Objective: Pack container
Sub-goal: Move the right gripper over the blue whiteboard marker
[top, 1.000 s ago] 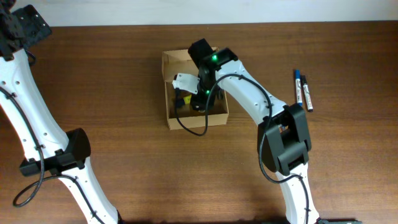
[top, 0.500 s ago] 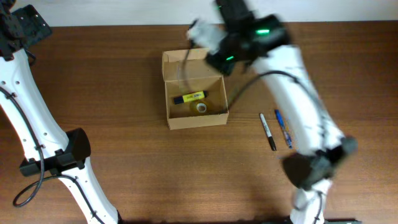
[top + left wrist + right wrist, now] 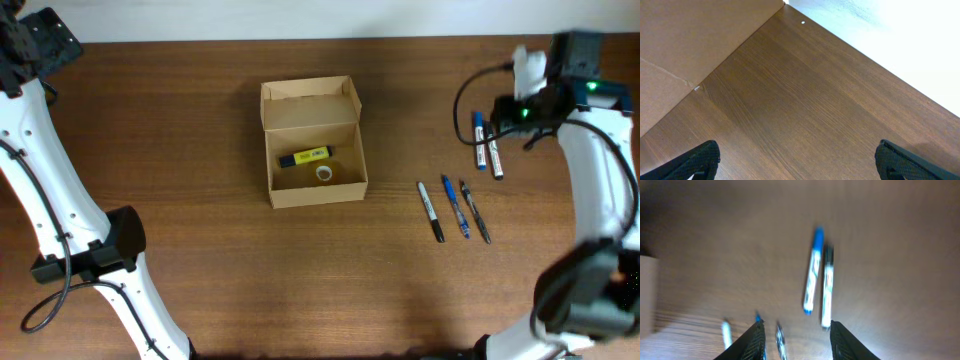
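The container (image 3: 314, 185) is a tan cardboard box at the table's middle, its flap lid open toward the back. Inside lie a yellow highlighter (image 3: 304, 157) and a small roll of tape (image 3: 324, 174). My right gripper (image 3: 524, 72) is open and empty at the back right, above two markers (image 3: 486, 145), one blue and one black; they also show blurred in the right wrist view (image 3: 819, 280). Three pens (image 3: 453, 209) lie nearer the front. My left gripper (image 3: 797, 162) is open and empty over bare wood at the far left.
The white wall edge runs along the back of the table (image 3: 200, 280). The left arm's base and cable (image 3: 90, 260) stand at the front left. A cardboard sheet (image 3: 685, 45) fills the left wrist view's upper left.
My right arm has lifted out of the box and swung fast to the back right, over the markers. The highlighter and tape now lie uncovered in the box. The left arm has not moved.
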Tool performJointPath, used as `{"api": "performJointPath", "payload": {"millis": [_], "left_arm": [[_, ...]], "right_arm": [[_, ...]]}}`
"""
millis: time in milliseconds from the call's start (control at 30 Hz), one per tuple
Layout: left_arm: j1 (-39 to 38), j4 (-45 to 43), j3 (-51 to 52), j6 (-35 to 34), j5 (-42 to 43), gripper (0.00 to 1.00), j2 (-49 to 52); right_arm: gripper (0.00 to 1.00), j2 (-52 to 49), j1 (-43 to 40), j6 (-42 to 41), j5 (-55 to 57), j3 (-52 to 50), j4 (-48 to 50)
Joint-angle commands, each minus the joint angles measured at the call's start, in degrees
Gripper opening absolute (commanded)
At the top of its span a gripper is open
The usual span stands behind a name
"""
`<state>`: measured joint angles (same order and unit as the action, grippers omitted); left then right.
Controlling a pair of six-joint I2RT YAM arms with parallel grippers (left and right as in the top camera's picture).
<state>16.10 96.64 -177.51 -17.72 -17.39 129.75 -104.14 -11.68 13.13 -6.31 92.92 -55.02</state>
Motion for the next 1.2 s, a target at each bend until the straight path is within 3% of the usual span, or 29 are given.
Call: {"api": "performJointPath", "payload": {"millis": [0,233,500,833,1167], "left_arm": [[0.2,0.0,0.2,0.7,-0.4,1.00,-0.5],[0.2,0.0,0.2,0.7,-0.4,1.00,-0.5],[0.2,0.0,0.2,0.7,-0.4,1.00,-0.5],[0.2,0.0,0.2,0.7,-0.4,1.00,-0.4],[0.2,0.0,0.2,0.7,-0.4,1.00,-0.5]], "right_arm": [[0.42,-4.1,-1.7,-3.2,-2.1,-1.4,0.5],[0.45,-11.7,-1.5,-3.2,-3.9,-1.4,3.9],[0.40,-16.9,-1.5,-4.5,-3.4,-1.4,5.6],[0.38,-18.1,-1.4,-10.7,-2.4,-1.4,5.5],[0.39,-18.1,-1.4,-10.6,1.2,-1.4,5.4]]}}
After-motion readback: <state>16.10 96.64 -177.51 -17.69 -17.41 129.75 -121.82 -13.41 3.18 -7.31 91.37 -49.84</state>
